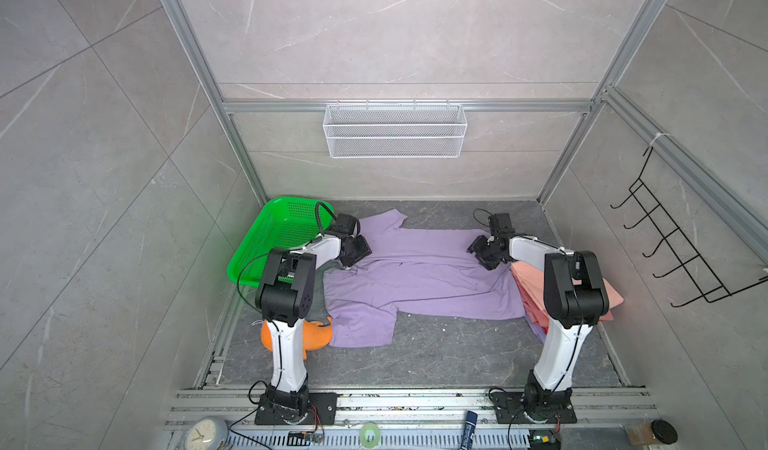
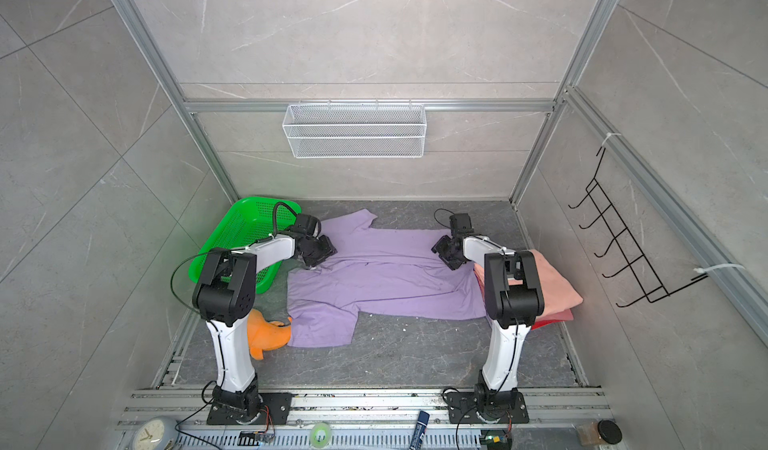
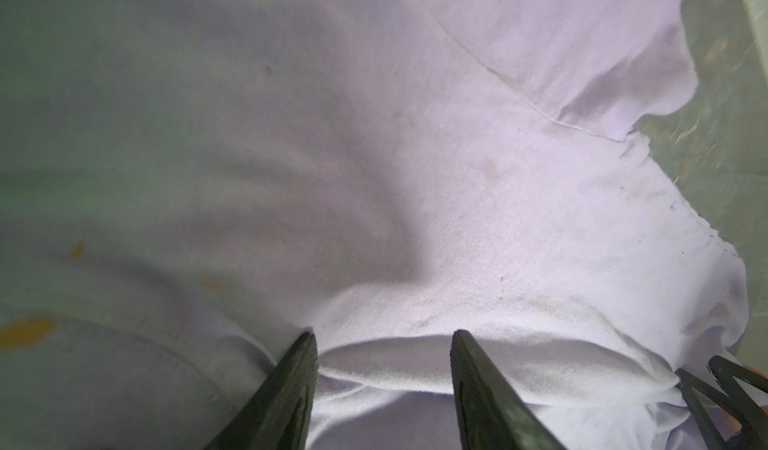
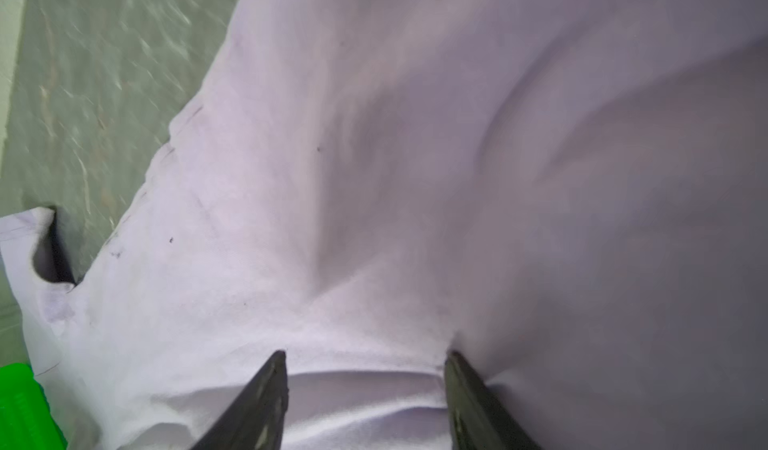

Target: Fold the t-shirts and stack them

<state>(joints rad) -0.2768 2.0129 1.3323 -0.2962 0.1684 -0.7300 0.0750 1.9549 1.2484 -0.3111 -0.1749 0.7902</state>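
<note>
Both your arms reach forward, wrists bent down. Left claw (image 3: 382, 335) and right claw (image 4: 365, 354) are each half spread, tips dug into the lilac t-shirt (image 1: 424, 277), a ridge bunched between the fingers (image 3: 291, 385); the shirt lies spread between the claws. The top views catch the salmon-pink stack (image 2: 552, 281) just behind your right claw.

Place: robot lab cell | cues: aluminium frame (image 1: 270, 106), tile panels (image 1: 395, 32)
</note>
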